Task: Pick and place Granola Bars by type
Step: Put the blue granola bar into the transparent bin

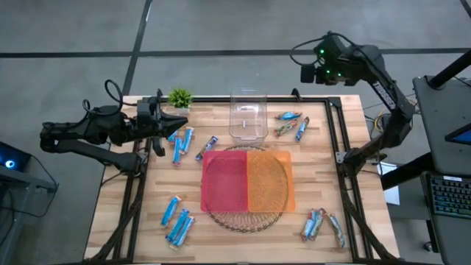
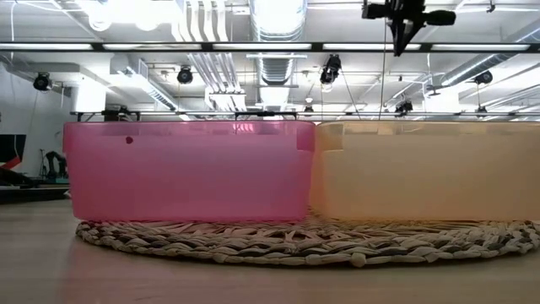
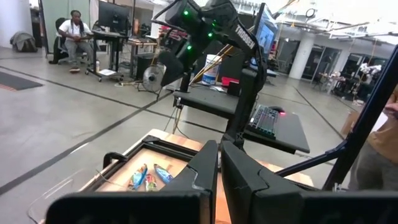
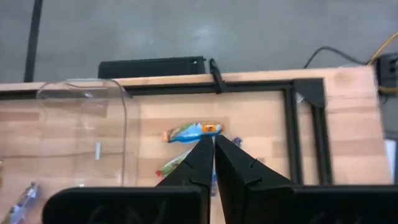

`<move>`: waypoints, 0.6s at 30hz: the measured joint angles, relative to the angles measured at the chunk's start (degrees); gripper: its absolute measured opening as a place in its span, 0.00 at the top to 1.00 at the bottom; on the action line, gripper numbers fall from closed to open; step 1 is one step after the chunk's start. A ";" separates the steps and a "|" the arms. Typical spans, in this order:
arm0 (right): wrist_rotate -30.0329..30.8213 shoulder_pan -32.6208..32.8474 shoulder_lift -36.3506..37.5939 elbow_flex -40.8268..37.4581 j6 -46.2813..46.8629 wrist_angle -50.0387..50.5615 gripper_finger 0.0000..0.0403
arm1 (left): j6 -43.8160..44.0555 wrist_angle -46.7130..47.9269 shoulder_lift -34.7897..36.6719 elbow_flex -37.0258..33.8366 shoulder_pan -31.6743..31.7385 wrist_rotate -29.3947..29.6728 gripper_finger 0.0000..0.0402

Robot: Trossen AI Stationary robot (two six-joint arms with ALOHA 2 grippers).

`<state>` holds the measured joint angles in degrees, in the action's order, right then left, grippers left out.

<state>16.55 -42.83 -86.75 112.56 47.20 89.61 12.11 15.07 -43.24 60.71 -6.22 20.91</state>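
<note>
Wood table [image 1: 221,235], bars [image 1: 176,221] scattered; both grippers [image 1: 173,124] [image 1: 307,72] closed, empty. Open right gripper wide, drop over upper-right bars [image 1: 291,125].

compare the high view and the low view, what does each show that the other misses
Only the high view shows the granola bars scattered on the wooden table, the clear container, the small green plant and the left claw, shut and empty. Only the low view shows the ceiling ducts and lights. Both show the pink bin, the orange bin and the woven mat.
</note>
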 joint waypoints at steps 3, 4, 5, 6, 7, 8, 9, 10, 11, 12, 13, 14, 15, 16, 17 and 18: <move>-0.13 0.02 -1.58 -0.53 -0.08 0.30 0.98 | 1.68 0.05 0.00 0.00 0.00 -0.01 0.99; -0.15 0.02 -2.02 -0.82 -0.56 0.28 0.98 | 1.76 0.21 0.00 0.00 0.00 0.00 0.99; -0.15 0.02 -2.38 -1.09 -0.67 0.38 0.98 | 1.81 0.63 0.00 0.00 -0.01 0.00 0.99; -0.14 0.02 -2.62 -1.45 -0.61 0.37 0.98 | 1.91 1.17 0.02 0.00 -0.01 0.00 0.99; -0.04 0.02 -2.84 -1.97 -0.36 0.36 0.98 | 1.94 1.65 0.02 0.00 -0.02 -0.01 0.99; 0.40 0.02 -3.00 -2.83 0.08 0.38 0.98 | 2.21 2.14 0.00 0.00 0.00 -0.01 0.99; 0.99 0.02 -3.21 -3.90 0.58 0.43 0.98 | 2.89 2.76 0.00 0.00 0.00 -0.02 0.99; 1.30 -0.03 -3.38 -5.13 1.05 0.38 0.98 | 3.75 3.27 0.00 -0.02 0.00 -0.02 0.99; 1.34 -0.15 -3.42 -6.48 1.72 0.36 0.98 | 4.50 3.78 0.00 -0.01 -0.01 -0.04 0.99; 1.31 -0.33 -3.39 -7.97 2.18 0.38 0.97 | 5.07 4.45 0.02 -0.02 -0.02 -0.02 0.99; 1.11 -0.50 -3.21 -9.55 2.58 0.42 0.96 | 5.61 4.95 0.02 -0.02 -0.02 -0.03 0.99; 0.83 -0.65 -2.99 -11.14 2.95 0.40 0.94 | 6.04 5.38 0.00 -0.02 -0.01 -0.02 0.99; 0.40 -0.88 -2.77 -12.83 3.15 0.43 0.93 | 6.34 5.88 0.00 -0.02 0.00 -0.04 0.99; -0.03 -1.09 -2.65 -14.55 3.28 0.45 0.90 | 6.50 6.18 0.00 -0.02 0.00 -0.04 0.99; -0.21 -1.18 -2.50 -16.16 3.59 0.29 0.88 | 6.61 6.45 0.00 -0.02 0.00 -0.05 0.99; -0.38 -1.30 -2.30 -17.81 3.85 -0.03 0.85 | 6.63 6.74 0.02 -0.02 0.00 -0.04 0.99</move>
<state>16.17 -44.13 -89.04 94.75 51.05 89.59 18.74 21.81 -43.22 60.69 -6.22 20.86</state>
